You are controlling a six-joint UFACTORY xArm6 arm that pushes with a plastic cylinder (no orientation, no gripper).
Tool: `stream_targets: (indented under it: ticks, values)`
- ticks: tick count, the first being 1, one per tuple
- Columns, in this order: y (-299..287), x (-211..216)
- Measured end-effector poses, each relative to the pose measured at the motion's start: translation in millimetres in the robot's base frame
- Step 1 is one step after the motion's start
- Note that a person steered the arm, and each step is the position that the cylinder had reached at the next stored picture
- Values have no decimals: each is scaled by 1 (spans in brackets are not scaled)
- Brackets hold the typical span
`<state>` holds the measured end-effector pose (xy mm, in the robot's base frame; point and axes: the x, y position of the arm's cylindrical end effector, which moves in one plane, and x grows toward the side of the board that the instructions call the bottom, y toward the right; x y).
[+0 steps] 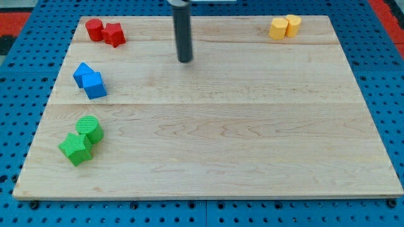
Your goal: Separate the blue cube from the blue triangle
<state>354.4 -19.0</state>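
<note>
The blue cube (95, 85) and the blue triangle (82, 72) sit touching each other at the view's left, the triangle just up and left of the cube. My tip (184, 60) is on the board near the view's top centre, well to the right of both blue blocks and slightly higher in the view. It touches no block.
A red cylinder (95, 29) and a red star-like block (114, 34) sit touching at the top left. Two yellow blocks (278, 28) (293, 24) sit at the top right. A green cylinder (89, 128) and a green star-like block (76, 149) sit at the lower left.
</note>
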Motion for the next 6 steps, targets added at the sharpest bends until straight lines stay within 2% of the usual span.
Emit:
stream_targets:
  ticks: [1,2,6]
  values:
    - [7,81]
    - [-8,113]
    - [-4,113]
